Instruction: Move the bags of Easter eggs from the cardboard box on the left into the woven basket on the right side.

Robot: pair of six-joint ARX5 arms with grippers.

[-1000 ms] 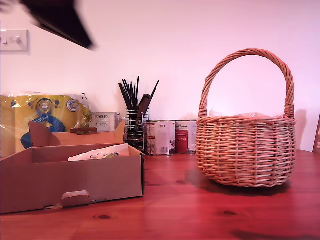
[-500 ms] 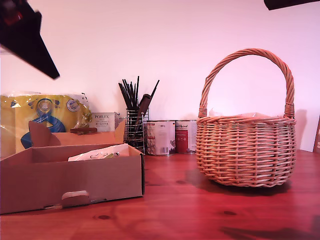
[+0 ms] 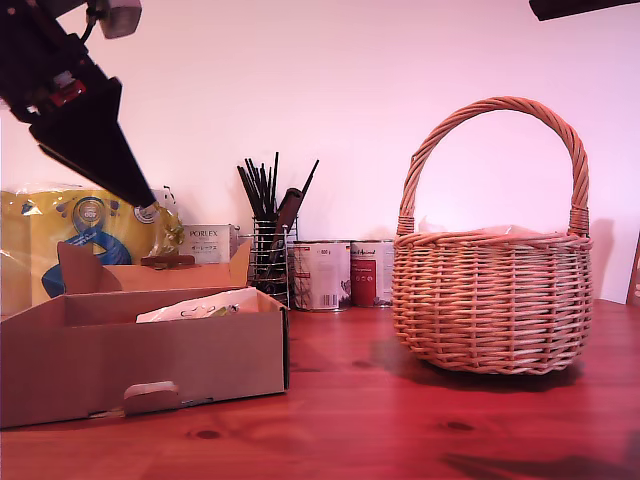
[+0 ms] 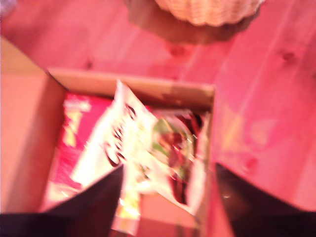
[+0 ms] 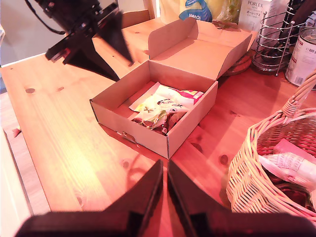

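Observation:
The cardboard box [image 3: 140, 360] stands at the exterior view's left, with a white bag of Easter eggs [image 3: 200, 305] peeking over its rim. My first gripper [image 3: 135, 190] hangs open above the box, tips pointing down. Its wrist view is blurred and shows white and red-and-white bags [image 4: 143, 148] in the box [image 4: 29, 138] below the spread fingers [image 4: 94, 207]. The woven basket [image 3: 490, 300] stands at the exterior view's right with pale bags [image 5: 291, 165] inside. My second gripper [image 5: 165, 185] is shut and empty, high beside the basket [image 5: 252, 173], and looks across at the box [image 5: 128, 123].
Behind the box stand a large yellow plastic pack [image 3: 90, 225], a white Porlex carton [image 3: 210, 243], a black wire utensil holder [image 3: 270, 260] and two tins [image 3: 340, 275]. Bare red-brown tabletop [image 3: 340, 400] lies between box and basket. A dark arm part [image 3: 580, 8] shows at the exterior view's top right.
My first gripper has swung toward the exterior view's left and come down over the box. A dark arm part has come into the exterior view's top right. Box and basket have not moved.

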